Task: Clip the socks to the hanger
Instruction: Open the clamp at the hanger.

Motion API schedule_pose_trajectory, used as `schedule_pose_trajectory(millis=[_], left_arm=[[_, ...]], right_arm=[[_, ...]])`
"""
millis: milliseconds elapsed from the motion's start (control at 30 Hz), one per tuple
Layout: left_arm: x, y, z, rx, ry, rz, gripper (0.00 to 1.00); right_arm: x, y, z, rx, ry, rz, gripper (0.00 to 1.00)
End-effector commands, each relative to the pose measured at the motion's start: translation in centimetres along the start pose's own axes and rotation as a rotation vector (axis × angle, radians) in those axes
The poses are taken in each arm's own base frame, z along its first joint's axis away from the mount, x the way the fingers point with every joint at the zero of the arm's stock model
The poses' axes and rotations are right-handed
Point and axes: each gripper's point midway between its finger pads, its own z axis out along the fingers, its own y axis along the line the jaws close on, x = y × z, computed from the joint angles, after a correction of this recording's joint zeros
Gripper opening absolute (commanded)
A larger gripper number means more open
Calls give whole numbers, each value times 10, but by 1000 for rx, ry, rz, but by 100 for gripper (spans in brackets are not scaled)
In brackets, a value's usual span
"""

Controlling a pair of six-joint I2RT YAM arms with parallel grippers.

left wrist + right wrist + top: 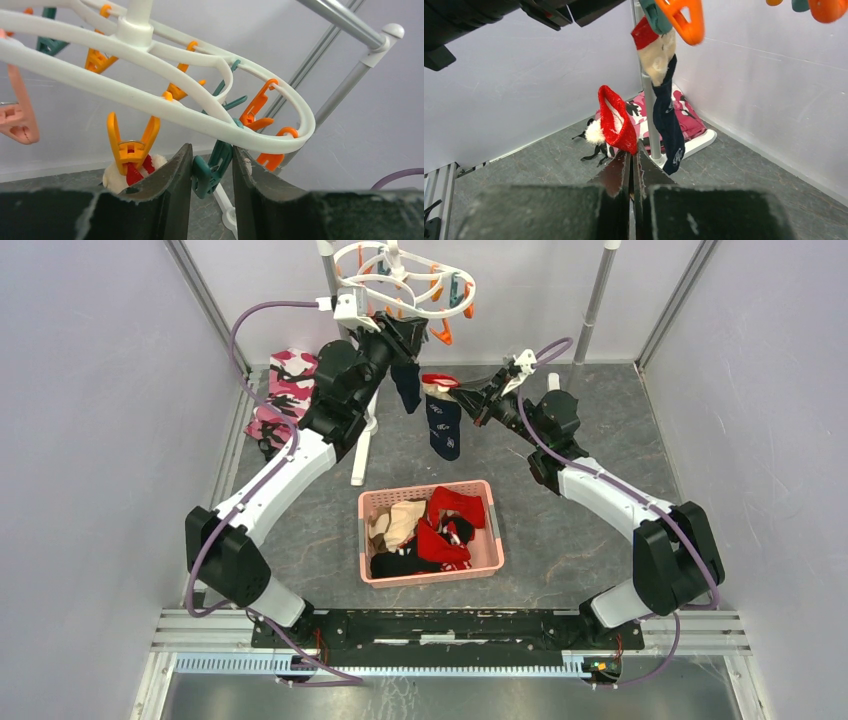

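The white oval hanger [400, 278] hangs at the back with orange and teal clips. My left gripper [405, 335] is raised to it. In the left wrist view its fingers [170, 185] are part open around a teal clip [212, 170] under the hanger ring [200, 120]. A navy sock [407, 385] with a red and cream cuff hangs from an orange clip [131, 145]. My right gripper [468, 400] is shut on the red cuff [616, 120] of a second navy sock [443, 425] and holds it up beside the hanging one [666, 115]. More socks [430, 530] lie in the basket.
A pink basket [497, 540] stands mid-table. A pink camouflage cloth [285, 390] lies at the back left by the white stand base [362, 455]. Grey rack poles [600, 290] rise at the back. White walls close in on both sides.
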Motion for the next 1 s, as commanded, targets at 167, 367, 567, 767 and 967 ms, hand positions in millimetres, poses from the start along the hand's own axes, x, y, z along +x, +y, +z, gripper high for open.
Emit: schedule_pose_trajectory(millis=[167,367,567,767,967], left_arm=[[-32,-15,-8,24,-74,-33,40],[-31,-16,-8,31,-68,-32,10],[-34,-17,-11,31,-72,-32,10],[-34,-15,-11,24,-73,-32,11],[-33,-16,-11,24,-72,-37,11]], right_arm=[[-18,-8,8,22,-43,-30,0],[-23,-10,14,22,-54,-33,0],[-29,-15,20,42,-96,20,0],[-37,-37,24,157,-136,32,0],[-39,-40,34,151,-135,20,0]])
